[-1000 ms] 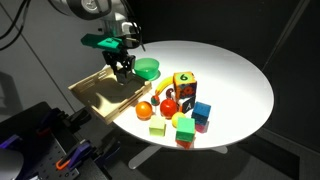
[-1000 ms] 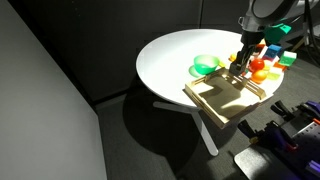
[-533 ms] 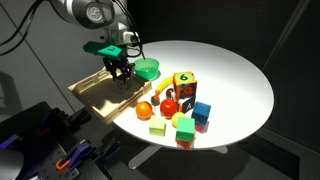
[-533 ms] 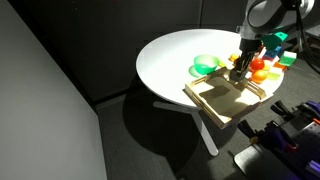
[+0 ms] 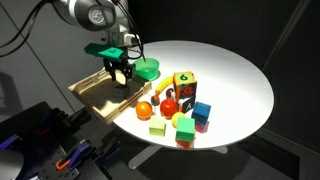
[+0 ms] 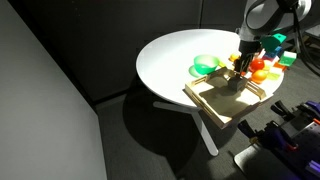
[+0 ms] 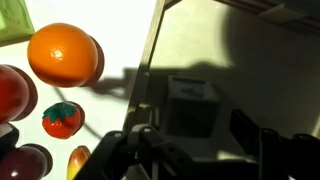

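In an exterior view, gripper low over wooden tray at white table edge, green bowl just beside, in an exterior view, gripper above tray near toys, in wrist view, fingers partly apart, gripping nothing, small block on tray floor between them, orange outside tray rim.

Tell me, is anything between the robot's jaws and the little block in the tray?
Nothing visible is. The little block sits in the wooden tray just below the gripper, whose jaws stand apart. The orange and tomato sit outside the tray wall.
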### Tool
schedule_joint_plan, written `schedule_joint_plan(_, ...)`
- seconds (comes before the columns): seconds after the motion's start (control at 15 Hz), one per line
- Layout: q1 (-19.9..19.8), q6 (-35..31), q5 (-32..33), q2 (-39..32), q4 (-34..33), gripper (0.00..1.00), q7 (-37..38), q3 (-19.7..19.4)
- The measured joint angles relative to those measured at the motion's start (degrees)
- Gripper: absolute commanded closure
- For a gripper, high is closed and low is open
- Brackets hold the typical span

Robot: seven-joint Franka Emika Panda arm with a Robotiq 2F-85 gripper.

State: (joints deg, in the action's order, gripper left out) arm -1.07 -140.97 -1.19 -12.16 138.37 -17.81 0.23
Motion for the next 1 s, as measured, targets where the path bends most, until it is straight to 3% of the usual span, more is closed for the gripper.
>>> schedule_joint_plan(1.0, 0.0, 0.0, 0.6, 0.4, -0.7, 0.00, 0.0, 0.0)
